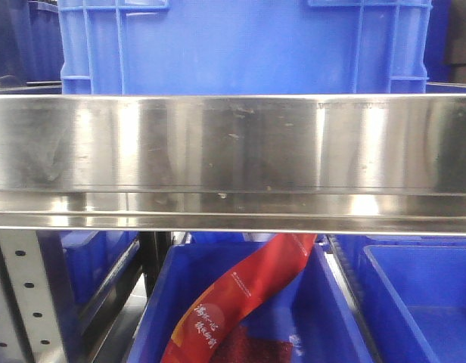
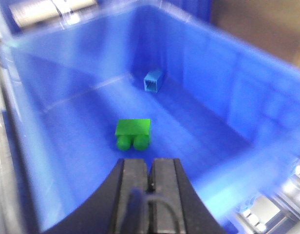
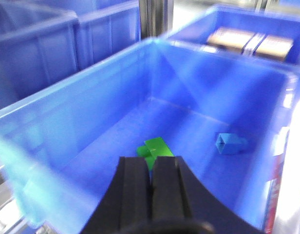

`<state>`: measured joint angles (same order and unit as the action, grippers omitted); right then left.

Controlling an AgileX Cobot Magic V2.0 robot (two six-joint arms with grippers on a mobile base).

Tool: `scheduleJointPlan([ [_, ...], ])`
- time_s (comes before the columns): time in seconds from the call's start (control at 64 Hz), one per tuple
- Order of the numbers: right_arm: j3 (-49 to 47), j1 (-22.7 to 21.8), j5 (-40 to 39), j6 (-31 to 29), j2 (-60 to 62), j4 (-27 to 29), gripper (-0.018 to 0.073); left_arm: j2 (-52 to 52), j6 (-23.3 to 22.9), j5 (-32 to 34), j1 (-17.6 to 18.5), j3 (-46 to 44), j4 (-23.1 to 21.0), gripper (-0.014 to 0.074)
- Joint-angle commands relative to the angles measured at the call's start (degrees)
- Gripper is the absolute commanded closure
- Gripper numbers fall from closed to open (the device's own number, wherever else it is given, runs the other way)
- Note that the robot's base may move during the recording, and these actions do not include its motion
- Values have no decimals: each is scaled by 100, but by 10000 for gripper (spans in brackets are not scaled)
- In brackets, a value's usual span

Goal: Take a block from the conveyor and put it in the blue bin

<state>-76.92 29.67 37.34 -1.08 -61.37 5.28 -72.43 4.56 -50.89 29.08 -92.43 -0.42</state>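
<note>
Straight ahead, a steel rail (image 1: 233, 151) fills the front view; no conveyor shows. Under the left hand (image 2: 150, 181), fingers closed on nothing, a green block (image 2: 133, 132) and blue block (image 2: 153, 81) lie in the blue bin (image 2: 247, 92). The right hand (image 3: 150, 181) hangs closed and empty too. Placing looks done; next comes fetching another block.

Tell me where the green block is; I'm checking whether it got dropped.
The green block lies on the floor of the blue bin, just beyond the left gripper in that wrist view, with a small blue block farther back.
</note>
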Motion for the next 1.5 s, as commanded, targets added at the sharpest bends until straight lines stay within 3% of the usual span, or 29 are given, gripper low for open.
scheduleJointPlan([
  [0.0, 565, 2, -367, -63, 533, -110, 717, 526, -58, 200, 25, 582, -59, 707],
  [0.156, 1633, 2, -916, -63, 1506, -167, 717, 1609, -73, 1221, 25, 2169, -59, 707],
  [0.391, 3409, 2, -1457, -63, 2776, -167, 720, 3251, -73, 3349, 25, 4658, -127, 707],
  [0.532, 4194, 2, -1731, -63, 3330, -167, 721, 3866, -73, 4054, 25, 5598, -207, 707],
  [0.735, 4839, 2, -1996, -63, 3673, -167, 721, 4141, -73, 4162, 25, 6261, -389, 707],
  [1.485, 4842, 2, -2120, -63, 3673, -167, 721, 4141, -73, 4293, 25, 6268, -448, 707],
])
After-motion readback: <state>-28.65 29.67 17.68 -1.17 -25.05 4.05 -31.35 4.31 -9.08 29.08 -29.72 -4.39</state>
